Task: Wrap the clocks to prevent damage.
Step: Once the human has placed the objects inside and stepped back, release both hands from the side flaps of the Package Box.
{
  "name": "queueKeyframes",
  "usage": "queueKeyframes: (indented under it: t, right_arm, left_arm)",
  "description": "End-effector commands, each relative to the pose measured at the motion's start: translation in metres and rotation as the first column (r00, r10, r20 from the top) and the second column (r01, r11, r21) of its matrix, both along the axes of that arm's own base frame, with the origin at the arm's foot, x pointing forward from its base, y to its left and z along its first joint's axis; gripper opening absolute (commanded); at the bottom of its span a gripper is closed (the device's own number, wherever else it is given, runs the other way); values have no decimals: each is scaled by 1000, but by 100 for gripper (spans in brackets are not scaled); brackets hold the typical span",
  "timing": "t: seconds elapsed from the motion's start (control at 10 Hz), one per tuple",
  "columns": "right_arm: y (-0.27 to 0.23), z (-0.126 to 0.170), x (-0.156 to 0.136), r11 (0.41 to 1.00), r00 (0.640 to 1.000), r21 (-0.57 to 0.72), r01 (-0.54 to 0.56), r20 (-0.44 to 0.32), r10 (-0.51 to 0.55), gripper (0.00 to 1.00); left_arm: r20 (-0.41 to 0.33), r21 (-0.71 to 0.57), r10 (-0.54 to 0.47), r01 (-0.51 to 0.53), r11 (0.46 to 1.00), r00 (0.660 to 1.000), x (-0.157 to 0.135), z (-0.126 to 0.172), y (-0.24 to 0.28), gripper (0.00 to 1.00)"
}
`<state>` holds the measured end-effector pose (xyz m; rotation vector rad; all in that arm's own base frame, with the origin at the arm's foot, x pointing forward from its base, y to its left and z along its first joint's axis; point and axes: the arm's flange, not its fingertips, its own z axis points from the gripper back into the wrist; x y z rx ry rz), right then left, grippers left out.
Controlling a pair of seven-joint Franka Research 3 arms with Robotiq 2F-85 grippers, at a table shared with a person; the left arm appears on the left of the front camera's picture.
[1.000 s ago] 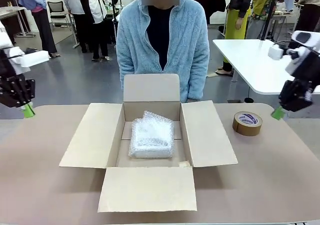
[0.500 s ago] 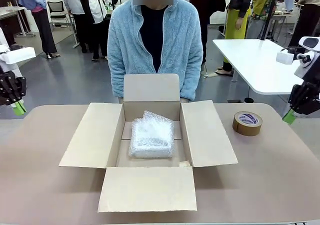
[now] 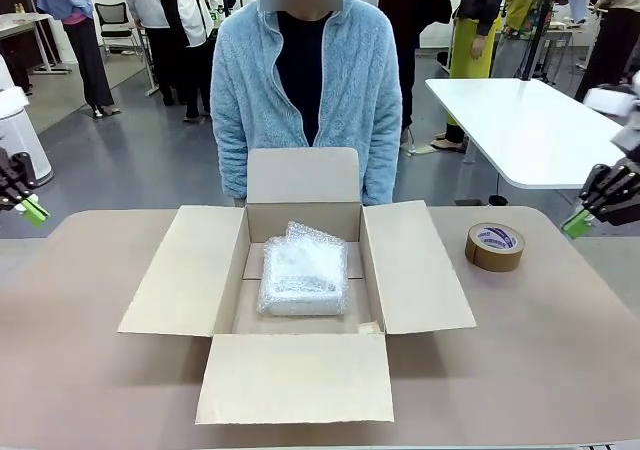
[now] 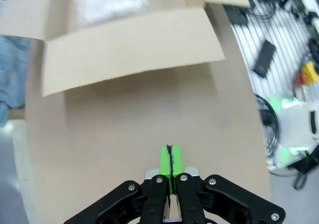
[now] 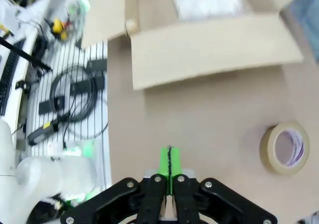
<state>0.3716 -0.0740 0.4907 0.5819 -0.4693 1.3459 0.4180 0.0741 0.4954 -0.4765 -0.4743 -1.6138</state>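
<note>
Bubble-wrapped clocks (image 3: 303,273) lay inside an open cardboard box (image 3: 415,270) on the table (image 3: 560,350), while the left gripper (image 3: 33,210) and right gripper (image 3: 576,223), both pinched closed and empty, hung at either side.

Legible text: none; tape roll (image 3: 493,259): blue-violet print on the core's label, too small to read.

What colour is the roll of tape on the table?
Brown. The tape roll shows best in the front view.
</note>
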Motion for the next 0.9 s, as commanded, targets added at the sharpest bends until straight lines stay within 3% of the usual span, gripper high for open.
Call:
queueKeyframes:
  t: [0.0,0.1,0.4,0.8]
  right_arm:
    - [-33,-32,8,963,997,260,-73,37,66,1]
    - [-40,-46,12,949,995,303,-93,49,82,1]
    - [-41,-97,32,944,996,318,-84,55,70,1]
    - [-33,-112,41,961,998,272,-50,39,41,1]
  left_arm:
    - [135,-179,31,-7,984,990,-6,-27,14,1]
    - [157,-210,65,-31,977,985,-8,-38,20,1]
    - [108,-298,162,-124,946,981,0,-80,30,1]
    - [38,-338,129,-109,935,991,12,-102,29,1]
